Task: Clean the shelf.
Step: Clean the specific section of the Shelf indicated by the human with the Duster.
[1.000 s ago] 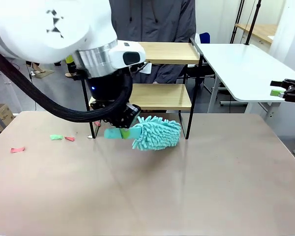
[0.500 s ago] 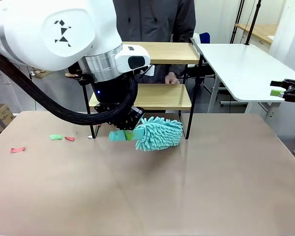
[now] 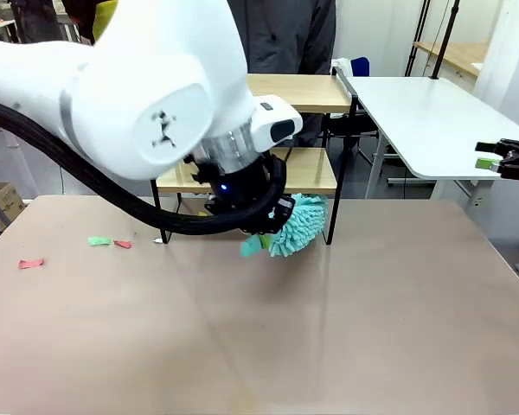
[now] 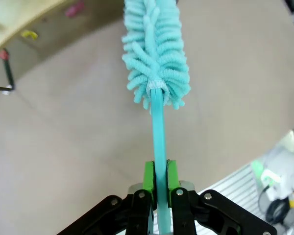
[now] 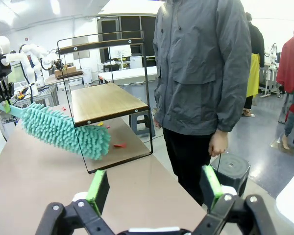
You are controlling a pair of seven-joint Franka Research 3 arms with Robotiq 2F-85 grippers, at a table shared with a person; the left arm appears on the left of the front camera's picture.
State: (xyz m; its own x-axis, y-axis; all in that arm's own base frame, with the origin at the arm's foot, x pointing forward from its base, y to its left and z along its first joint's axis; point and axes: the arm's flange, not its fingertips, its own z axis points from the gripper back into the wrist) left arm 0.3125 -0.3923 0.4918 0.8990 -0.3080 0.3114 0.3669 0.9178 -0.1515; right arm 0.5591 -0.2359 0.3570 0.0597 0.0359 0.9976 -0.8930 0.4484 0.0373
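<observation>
Pink and green paper scraps [image 3: 99,241] dot our beige desk [image 3: 372,328], our left gripper [image 4: 158,174] is clamped on the handle of a fluffy teal duster [image 3: 298,226] below the lower board of the black-framed wooden two-tier shelf [image 3: 303,92], and our right gripper [image 3: 489,156] hangs with fingers apart.

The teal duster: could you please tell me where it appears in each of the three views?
Front view: centre, the teal duster pokes out right of the left arm's wrist, low before the shelf.
Left wrist view: its handle rises from the left gripper at bottom centre; the fluffy head reaches top centre.
Right wrist view: left side, head slanting down towards the shelf's base.
Shared landmark: the shelf's light wooden boards.
</observation>
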